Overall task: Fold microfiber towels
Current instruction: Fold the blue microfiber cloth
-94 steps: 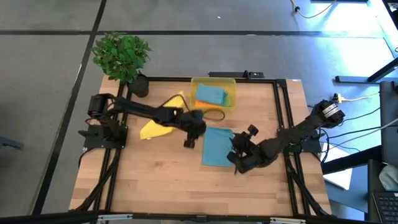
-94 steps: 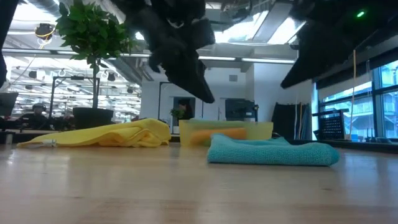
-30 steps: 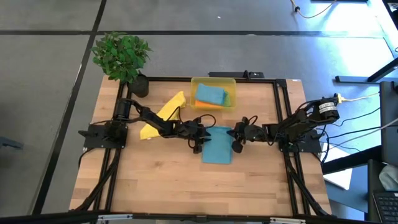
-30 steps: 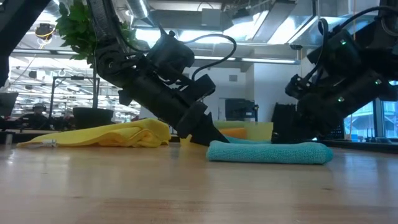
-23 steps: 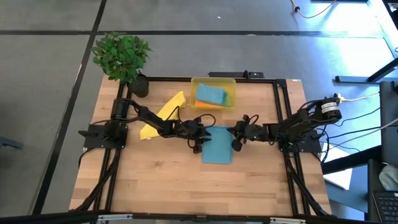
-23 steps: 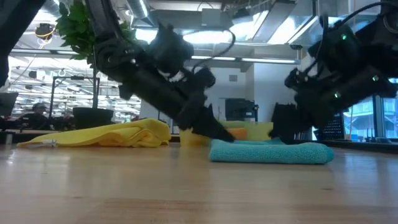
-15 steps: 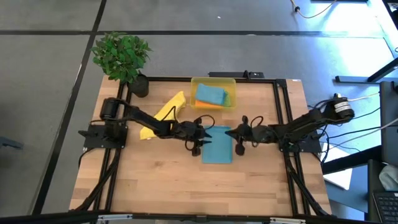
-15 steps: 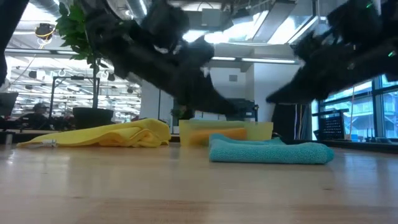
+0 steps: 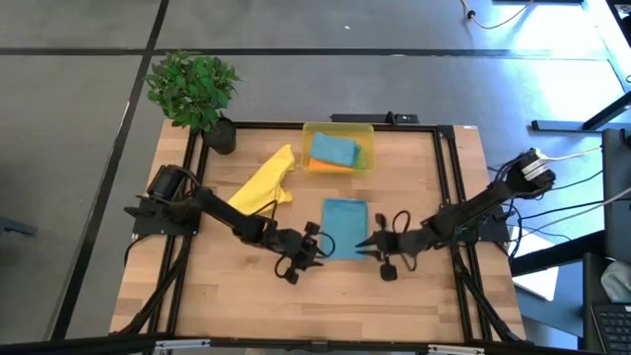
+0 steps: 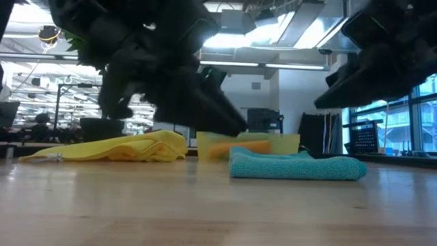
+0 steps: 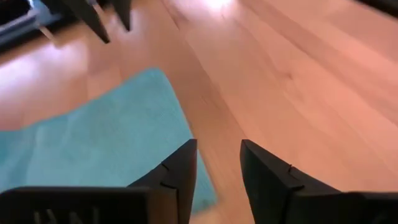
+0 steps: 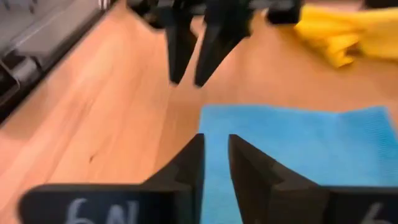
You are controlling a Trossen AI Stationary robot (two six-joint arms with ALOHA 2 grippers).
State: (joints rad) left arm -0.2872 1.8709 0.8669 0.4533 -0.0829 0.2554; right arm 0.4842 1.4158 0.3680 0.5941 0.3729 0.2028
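**Folded teal towel down, both grippers off it — watch the near corners**

Folded teal-blue microfiber towel (image 9: 345, 228) lies flat mid-surface, a neat upright rectangle, just in front of the translucent yellow plastic bin (image 9: 338, 131). Left gripper (image 9: 312, 244) hangs just off the towel's near left corner, fingers apart with a narrow gap, nothing between them. Right gripper (image 9: 370, 247) sits just off the near right corner, fingers slightly apart, also empty. Neither touches the cloth.

Risks, as I judge them:
- Both grippers are low and close to the towel's front edge. A sweep across it could snag the nap and drag the top layer, undoing the fold.
- The two grippers point toward each other with little room between; a careless move could knock them together.
- The crumpled yellow microfiber towel (image 9: 260, 183) is bunched, with a long tail. Picked up by a stray fold, it may come up doubled or trailing.

Materials and shapes:
- Teal towel: soft, fuzzy pile, thick rounded edges in the low view (image 10: 297, 167); layers sit slightly puffed.
- Yellow towel: limp, wrinkled heap.
- Bin holds another teal-blue folded cloth (image 9: 332, 151) on an orange one (image 9: 325, 165).
- Light wooden surface (image 9: 237, 296): smooth planks, low grip, so cloth slides easily.
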